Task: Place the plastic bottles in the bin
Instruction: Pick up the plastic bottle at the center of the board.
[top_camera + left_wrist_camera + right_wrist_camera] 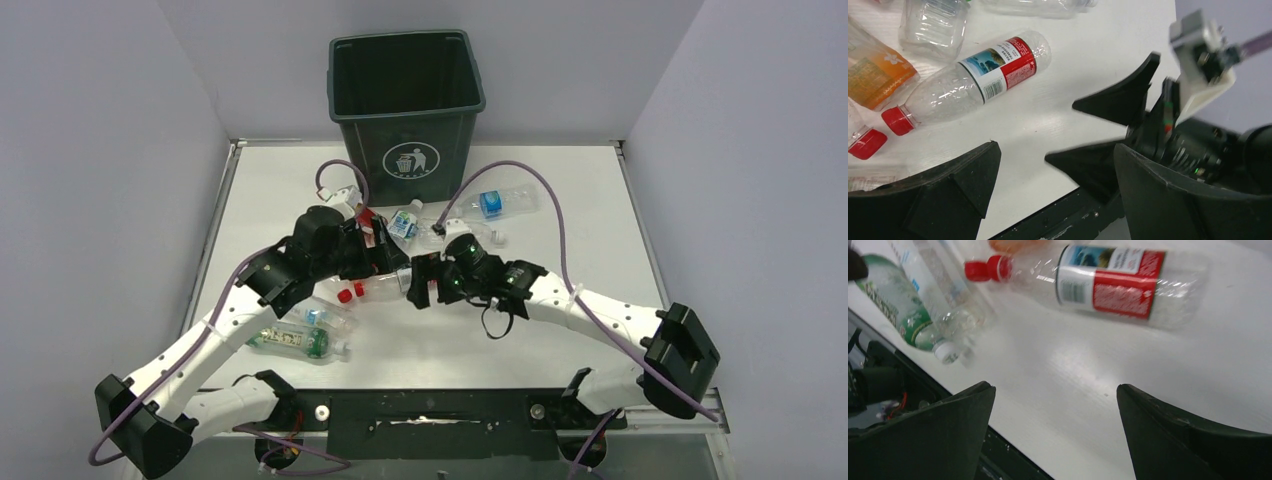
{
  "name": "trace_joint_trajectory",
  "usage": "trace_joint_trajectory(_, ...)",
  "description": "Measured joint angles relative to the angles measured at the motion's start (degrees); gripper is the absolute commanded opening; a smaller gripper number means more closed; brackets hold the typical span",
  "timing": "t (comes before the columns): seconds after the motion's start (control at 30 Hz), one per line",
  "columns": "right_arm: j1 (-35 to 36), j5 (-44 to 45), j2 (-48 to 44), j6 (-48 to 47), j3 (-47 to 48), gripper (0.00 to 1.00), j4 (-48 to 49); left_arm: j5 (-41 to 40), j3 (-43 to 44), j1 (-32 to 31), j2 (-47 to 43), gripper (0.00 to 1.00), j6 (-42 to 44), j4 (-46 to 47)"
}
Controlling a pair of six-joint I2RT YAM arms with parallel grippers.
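1. The red-labelled bottle (979, 79), red cap on, is lying on its side at mid-table, on the near side of the bin (440, 140) and outside it.
2. The bin is standing upright at the far centre of the table (560, 330), its mouth open upward and its white symbol facing you.
3. The other plastic bottles in view are also lying loose on the table:
   - An orange-labelled bottle (878, 80) is lying just beside the red-labelled one.
   - A blue-labelled bottle (490, 203) is lying near the bin's foot, to the right.
   - A white-capped bottle (405, 222) is lying just in front of the bin.
   - A green-labelled bottle (290, 340) is lying near left, close to your left arm.
4. Your left gripper (1055, 150) is hanging over mid-table with its jaws spread wide and nothing between them. The red-labelled bottle is lying beyond its fingertips, apart from them.
5. Your right gripper (1055, 390) is reaching in from the right, jaws equally wide and gripping nothing. The same bottle is lying ahead of it, untouched.
6. The two grippers are facing each other at close quarters. You cannot tell from these views whether they are touching.
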Motion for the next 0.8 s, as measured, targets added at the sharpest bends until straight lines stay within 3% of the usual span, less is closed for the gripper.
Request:
trace_joint_trajectory(0.37,-13.31,0.02,4.59,-6.8,8.61,0.98,-1.22,-2.84,-2.8,-0.2,-3.39,0.84,-1.2,0.17)
trace_joint_trajectory(0.8,-19.37,-3.23,14.29,-13.14,10.16,1.0,0.33,-1.95,-6.45,-0.2,-3.34,0.84,-2.73,2.43)
